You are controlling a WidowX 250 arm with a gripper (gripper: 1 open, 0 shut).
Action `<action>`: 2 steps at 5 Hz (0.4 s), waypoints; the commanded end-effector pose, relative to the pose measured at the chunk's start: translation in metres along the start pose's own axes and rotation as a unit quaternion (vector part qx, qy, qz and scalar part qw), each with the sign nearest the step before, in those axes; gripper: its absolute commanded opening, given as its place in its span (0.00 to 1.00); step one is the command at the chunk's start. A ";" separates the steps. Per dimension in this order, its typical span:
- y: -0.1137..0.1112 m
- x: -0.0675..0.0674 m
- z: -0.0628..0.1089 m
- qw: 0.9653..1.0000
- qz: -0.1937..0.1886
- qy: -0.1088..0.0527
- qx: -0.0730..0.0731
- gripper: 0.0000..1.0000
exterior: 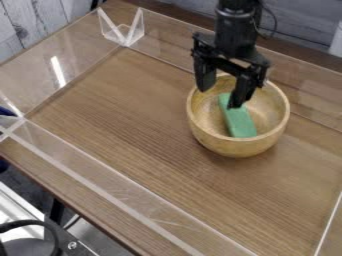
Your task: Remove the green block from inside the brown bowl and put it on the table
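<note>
The brown bowl (239,141) sits on the table (120,120) at the right of the middle. Inside it lies the green block (241,122), a flat bright-green bar slanting across the bowl's floor; its far end is hidden behind my fingers. My gripper (225,92) points straight down over the bowl's far rim, open, with one black finger at the rim's left and the other (243,92) reaching down inside the bowl just above the block's far end. Nothing is held.
Low clear acrylic walls (80,195) run around the tabletop. A clear folded acrylic piece (123,27) stands at the far corner. Bare wood-grain surface spreads to the left and front of the bowl.
</note>
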State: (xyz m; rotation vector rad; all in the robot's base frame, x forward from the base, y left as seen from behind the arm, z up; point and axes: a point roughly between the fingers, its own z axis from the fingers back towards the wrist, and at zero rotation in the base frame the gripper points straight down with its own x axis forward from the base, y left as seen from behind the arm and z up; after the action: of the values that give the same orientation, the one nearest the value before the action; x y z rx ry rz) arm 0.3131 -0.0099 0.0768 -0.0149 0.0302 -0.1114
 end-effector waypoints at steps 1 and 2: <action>-0.003 0.015 0.011 0.999 0.001 -0.041 -0.001 1.00; -0.005 0.017 0.005 0.999 0.003 -0.046 -0.006 1.00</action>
State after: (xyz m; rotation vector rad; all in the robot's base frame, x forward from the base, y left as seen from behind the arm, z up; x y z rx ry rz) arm 0.3228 -0.0152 0.0670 -0.0335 -0.0086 -0.0982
